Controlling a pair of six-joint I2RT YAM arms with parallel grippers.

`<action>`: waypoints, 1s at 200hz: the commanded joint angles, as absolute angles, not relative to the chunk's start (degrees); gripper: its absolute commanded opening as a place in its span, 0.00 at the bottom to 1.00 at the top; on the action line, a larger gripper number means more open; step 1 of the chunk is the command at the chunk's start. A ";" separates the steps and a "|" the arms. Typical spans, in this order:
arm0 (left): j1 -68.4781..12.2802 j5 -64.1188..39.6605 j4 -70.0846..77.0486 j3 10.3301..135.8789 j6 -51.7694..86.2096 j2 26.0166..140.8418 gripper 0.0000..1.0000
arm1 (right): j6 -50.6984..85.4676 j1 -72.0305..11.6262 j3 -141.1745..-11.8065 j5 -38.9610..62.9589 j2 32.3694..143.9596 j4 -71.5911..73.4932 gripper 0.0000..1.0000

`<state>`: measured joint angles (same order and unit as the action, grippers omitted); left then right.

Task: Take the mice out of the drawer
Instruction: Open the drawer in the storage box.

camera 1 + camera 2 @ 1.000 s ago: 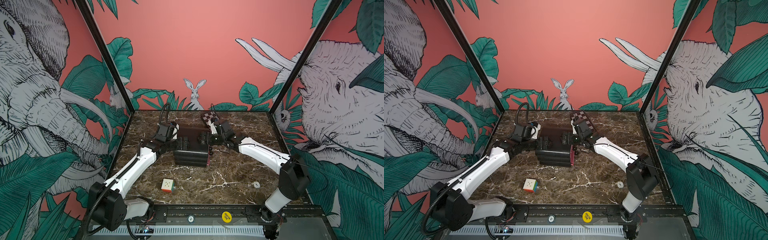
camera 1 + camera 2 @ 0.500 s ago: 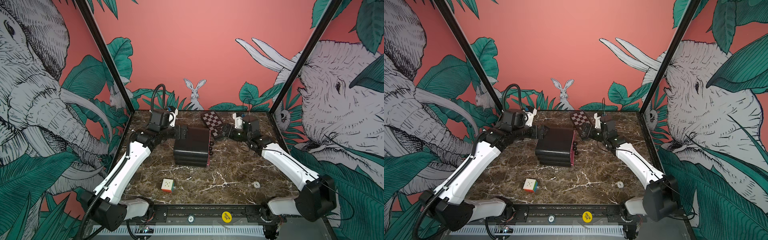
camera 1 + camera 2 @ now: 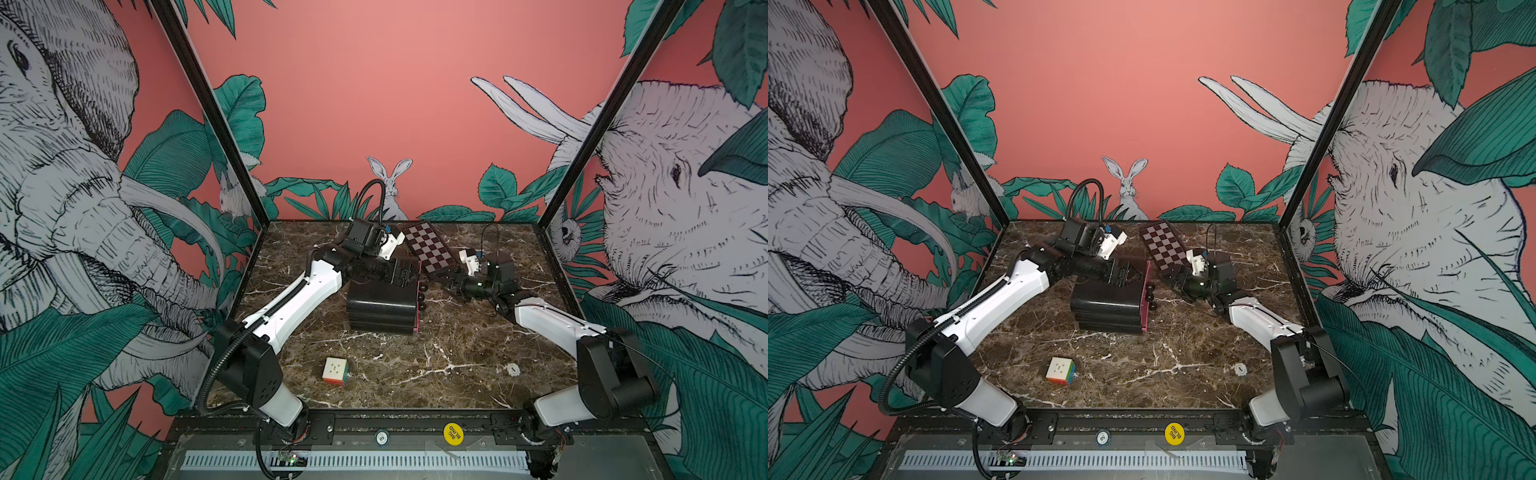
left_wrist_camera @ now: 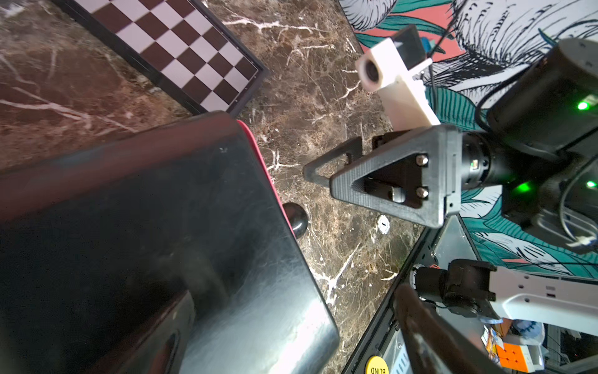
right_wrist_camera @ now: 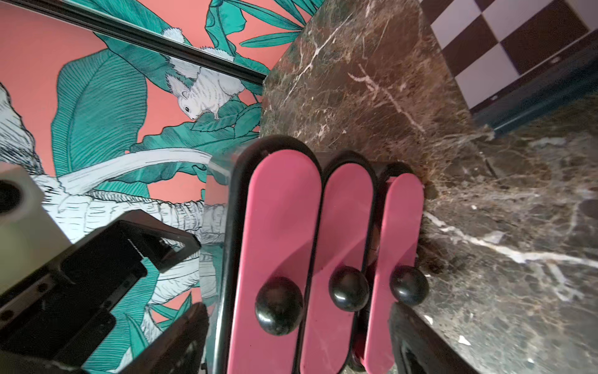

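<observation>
Top views: high over the front rail, facing down and toward the back wall; whole marble tabletop [image 3: 457, 345] framed, nearly alike in both.
Left wrist: close above the drawer unit [image 4: 161, 226] top, facing across toward the right gripper [image 4: 318, 178] and chessboard [image 4: 168, 48].
Right wrist: very near the pink drawer fronts [image 5: 278, 226], facing them squarely.
Shared: drawer unit, chessboard, marble tabletop in all four.

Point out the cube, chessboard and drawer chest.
Multicoloured puzzle cube [image 3: 335, 370], in a top view, white face.
Chequered chessboard [image 3: 428, 250], in a top view, centre.
Black pink-fronted drawer chest [image 3: 380, 301], in a top view, top panel.
</observation>
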<state>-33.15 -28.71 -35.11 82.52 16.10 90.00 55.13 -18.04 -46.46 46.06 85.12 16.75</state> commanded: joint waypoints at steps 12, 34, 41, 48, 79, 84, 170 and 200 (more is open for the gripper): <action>-33.12 -28.59 -32.00 80.03 18.25 89.03 0.99 | 55.41 -17.69 -48.34 53.37 89.69 24.25 0.75; -33.09 -27.56 -31.64 79.57 19.41 89.69 0.99 | 60.06 -17.72 -47.79 56.94 93.12 32.49 0.68; -33.11 -27.30 -31.56 79.47 19.62 89.90 0.99 | 60.02 -17.71 -47.54 57.19 93.26 32.99 0.68; -33.17 -27.25 -31.43 79.40 19.95 90.11 0.99 | 59.16 -17.67 -47.45 57.41 93.13 32.33 0.68; -33.12 -26.65 -31.18 79.39 21.48 91.27 0.99 | 57.06 -17.67 -46.61 58.86 92.20 30.30 0.65; -33.13 -26.61 -31.20 79.56 21.68 91.40 0.99 | 56.61 -17.74 -46.38 58.90 92.24 29.87 0.64; -33.11 -25.84 -30.67 79.97 23.60 91.44 0.99 | 61.09 -19.50 -46.79 62.13 95.67 37.55 0.51; -33.13 -25.32 -30.32 80.29 24.08 91.14 0.99 | 61.04 -20.74 -47.81 62.49 97.66 37.57 0.48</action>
